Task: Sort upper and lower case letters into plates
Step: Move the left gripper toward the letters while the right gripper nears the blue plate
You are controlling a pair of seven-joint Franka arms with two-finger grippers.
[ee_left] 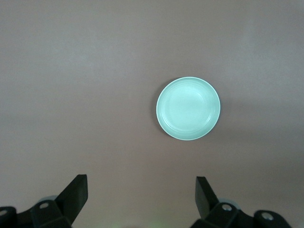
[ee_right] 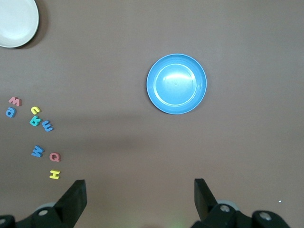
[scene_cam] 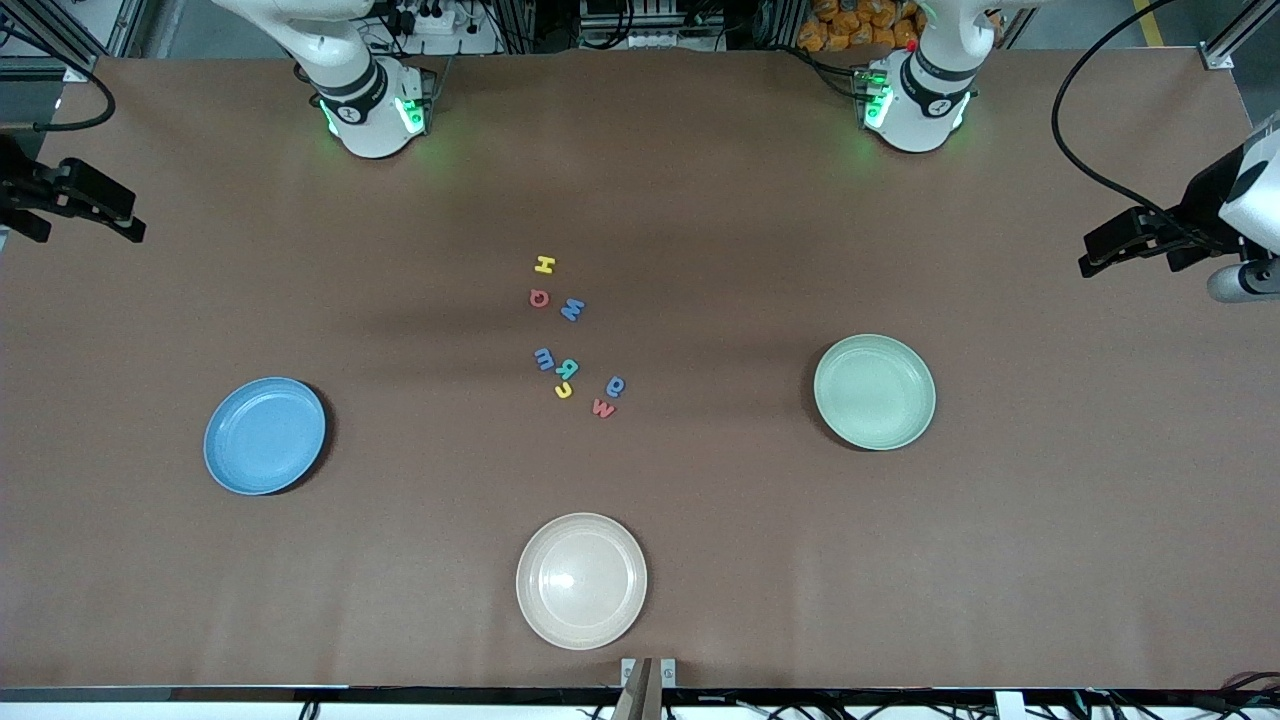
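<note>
Right claw [scene_cam: 85, 205] hangs wide open and empty over the counter's [scene_cam: 700, 200] nine o'clock edge. Blue plate [scene_cam: 265, 436] sits at eight o'clock, bare. Letters [scene_cam: 570, 340] cluster dead centre, cream plate [scene_cam: 581, 581] at six, green plate [scene_cam: 874, 392] at three. Left claw [scene_cam: 1125, 240] waits at the three o'clock edge, spread open, holding nothing.

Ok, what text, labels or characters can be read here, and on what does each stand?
"H": yellow letter.
"Q": red letter.
"W" or "M": blue letter.
"m": blue letter.
"R" or "r": teal letter, case unclear.
"c": yellow letter.
"a": blue letter.
"w": red letter.
The plates and arms show no readable print.
</note>
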